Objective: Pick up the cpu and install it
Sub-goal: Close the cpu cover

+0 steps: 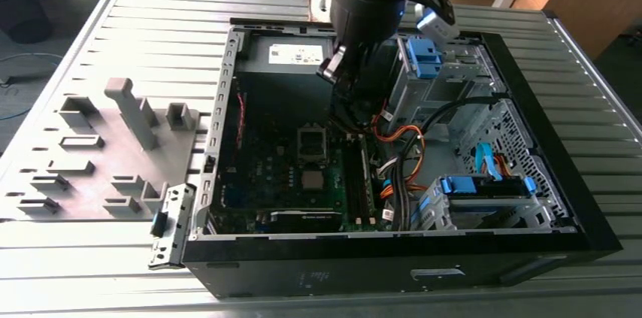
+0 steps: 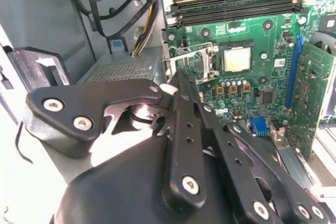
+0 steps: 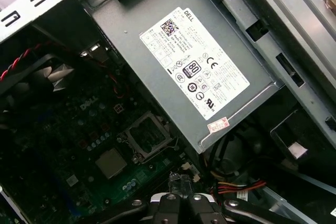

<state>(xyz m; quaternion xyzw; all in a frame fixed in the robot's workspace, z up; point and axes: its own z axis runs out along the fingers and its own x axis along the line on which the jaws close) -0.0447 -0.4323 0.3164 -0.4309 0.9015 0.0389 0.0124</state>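
Observation:
The cpu [image 1: 315,179] [image 2: 237,59] [image 3: 110,162] is a small silvery square lying flat on the green motherboard [image 2: 273,35] inside the open computer case. A dark frame with a shiny rim [image 1: 312,143] [image 2: 191,61] [image 3: 147,135] sits right beside it. My gripper [image 1: 347,119] [image 2: 177,80] [image 3: 179,182] hangs above the board near that frame, on the power-supply side, apart from the cpu. Its fingers look shut, with nothing seen between them.
The grey power-supply box [image 1: 291,55] [image 3: 184,66] fills the case's far end. Memory sticks [image 2: 236,3] and orange and black cables [image 1: 401,137] lie beside the socket. Blue drive brackets [image 1: 482,186] sit at the exterior view's right. A grey fixture tray [image 1: 101,152] lies left of the case.

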